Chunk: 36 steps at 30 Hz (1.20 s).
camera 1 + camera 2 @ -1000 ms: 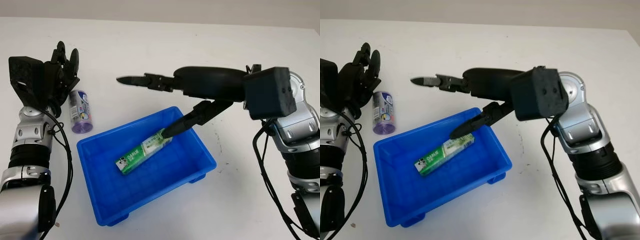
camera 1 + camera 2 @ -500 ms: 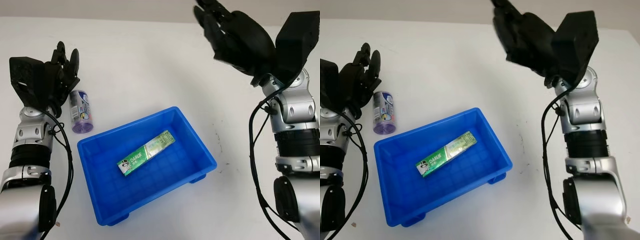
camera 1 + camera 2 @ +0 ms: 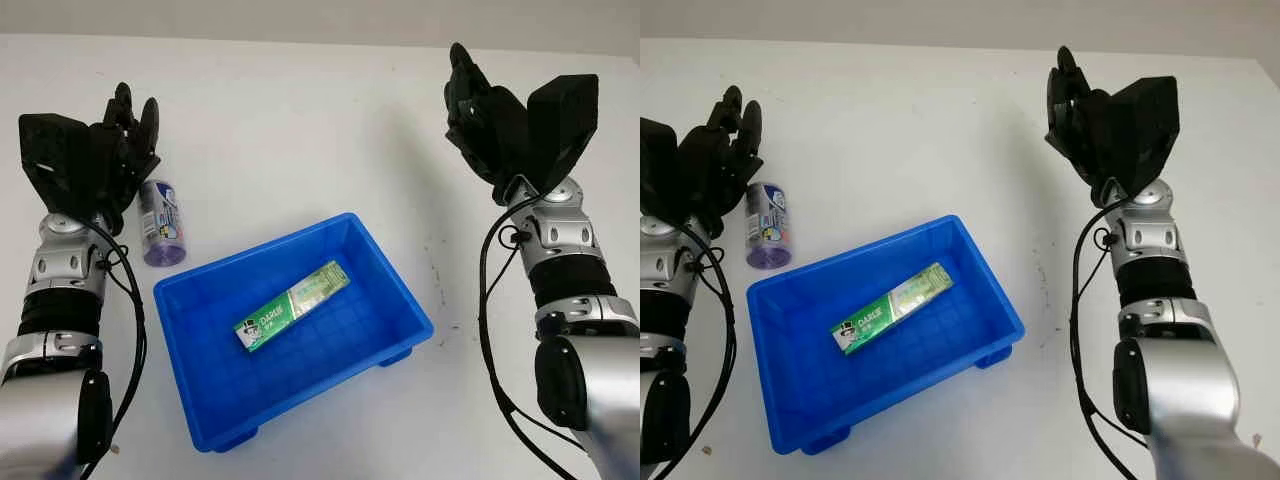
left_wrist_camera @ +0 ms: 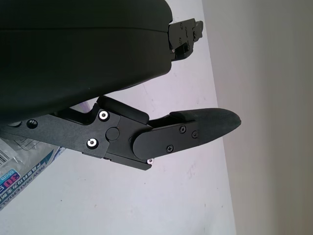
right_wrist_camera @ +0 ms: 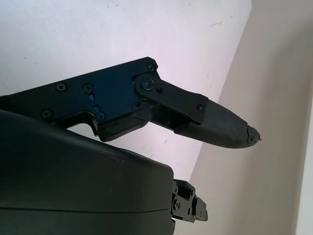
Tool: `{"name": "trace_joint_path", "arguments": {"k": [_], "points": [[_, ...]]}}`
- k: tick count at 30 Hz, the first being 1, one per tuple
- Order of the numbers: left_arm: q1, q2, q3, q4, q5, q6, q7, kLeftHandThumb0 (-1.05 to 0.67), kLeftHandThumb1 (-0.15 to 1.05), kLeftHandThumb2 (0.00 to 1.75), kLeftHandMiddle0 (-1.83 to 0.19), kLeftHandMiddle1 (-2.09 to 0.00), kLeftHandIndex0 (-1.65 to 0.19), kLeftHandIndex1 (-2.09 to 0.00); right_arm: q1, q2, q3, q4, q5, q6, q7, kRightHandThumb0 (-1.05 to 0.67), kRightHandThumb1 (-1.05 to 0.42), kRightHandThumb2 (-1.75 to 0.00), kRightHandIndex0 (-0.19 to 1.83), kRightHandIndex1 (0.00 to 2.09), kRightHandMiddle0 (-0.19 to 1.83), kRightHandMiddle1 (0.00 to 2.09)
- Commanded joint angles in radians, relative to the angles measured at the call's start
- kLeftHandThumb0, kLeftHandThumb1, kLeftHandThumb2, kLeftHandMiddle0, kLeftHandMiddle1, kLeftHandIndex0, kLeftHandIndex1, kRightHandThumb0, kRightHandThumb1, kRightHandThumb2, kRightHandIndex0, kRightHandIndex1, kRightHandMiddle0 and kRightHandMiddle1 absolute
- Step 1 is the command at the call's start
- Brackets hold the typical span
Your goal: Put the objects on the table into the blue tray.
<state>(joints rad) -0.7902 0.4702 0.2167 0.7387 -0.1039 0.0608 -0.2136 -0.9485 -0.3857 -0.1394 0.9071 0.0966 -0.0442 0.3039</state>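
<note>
A green toothpaste box (image 3: 292, 305) lies diagonally on the floor of the blue tray (image 3: 390, 285), which sits on the white table (image 3: 300, 130). A small purple-capped bottle (image 3: 160, 222) lies on its side on the table just outside the tray's far left corner, just beside the fingers (image 3: 135, 125) of the raised left hand (image 3: 115, 160). That hand is open, holding nothing. The right hand (image 3: 490, 125) is raised well to the tray's far right, open and empty.

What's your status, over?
Both hands open: left hand beside purple bottle, right hand raised at right. Green box in blue tray. Bottle on table, path unobstructed.
</note>
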Motion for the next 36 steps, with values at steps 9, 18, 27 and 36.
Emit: {"name": "trace_joint_path", "arguments": {"k": [9,18,27,36], "points": [[-0.001,0.019,-0.001,-0.009,0.006,-0.001,-0.012,-0.75,1.05,0.61,0.19,0.0,0.19,0.0,-0.037,0.003,-0.007,0.065,-0.007,-0.009,-0.02,-0.76,-1.05,-0.85,-0.19,0.0,-0.19,0.0],[0.037,0.052,0.007,-0.18,0.007,-0.059,-0.032,-0.69,1.05,0.58,0.13,-0.05,0.12,-0.05,-0.037,0.009,-0.009,0.044,0.005,-0.004,0.0,-0.76,-1.05,-0.85,-0.19,0.0,-0.19,0.0],[-0.051,0.334,-0.088,-0.255,0.087,-0.113,-0.411,-0.45,1.0,0.1,0.19,-0.05,0.12,-0.05,-0.038,0.035,-0.009,0.028,0.006,0.013,-0.024,-0.78,-1.05,-0.83,-0.19,0.0,-0.19,0.0],[-0.067,0.542,-0.234,-0.377,0.373,-0.271,-0.484,-0.28,0.84,0.03,0.12,-0.05,0.08,-0.06,-0.03,0.038,-0.015,0.025,0.009,0.008,-0.028,-0.78,-1.05,-0.82,-0.19,0.0,-0.19,0.0]]}}
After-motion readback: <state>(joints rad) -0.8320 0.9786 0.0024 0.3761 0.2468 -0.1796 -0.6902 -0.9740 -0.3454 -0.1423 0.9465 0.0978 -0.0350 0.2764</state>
